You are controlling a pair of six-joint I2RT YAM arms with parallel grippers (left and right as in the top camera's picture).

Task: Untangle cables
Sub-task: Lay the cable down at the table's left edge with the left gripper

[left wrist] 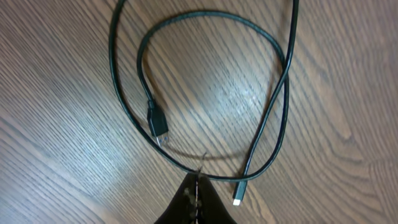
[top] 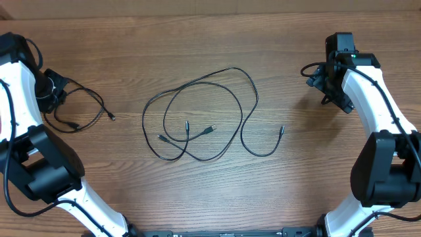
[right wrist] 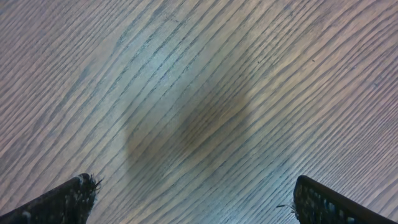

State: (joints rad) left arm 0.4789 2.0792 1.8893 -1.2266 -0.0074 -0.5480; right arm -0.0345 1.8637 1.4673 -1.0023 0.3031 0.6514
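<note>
We are looking down at a wooden tabletop (top: 210, 39) with two robot arms at its edges. The cables (top: 234, 68) are lying in the middle as thin black loops crossing one another, with their small plug ends resting inside and beside the loops. One more cable (top: 99, 100) is lying apart at the left, under the left gripper (top: 51, 92).

From the left wrist, its jaws are pressing together, with a strand running right at their tips. We cannot tell whether that strand is being pinched. A USB plug (left wrist: 157, 123) is lying just beyond.

The right gripper (top: 327, 84) is hovering over bare wood, well away from the loops, with its jaws wide apart and holding nothing.

We are judging the risks. Pulling one strand while the loops are crossing could tighten them into a knot. A plug could catch on a crossing, and jaws closing over two strands would be dragging both.
</note>
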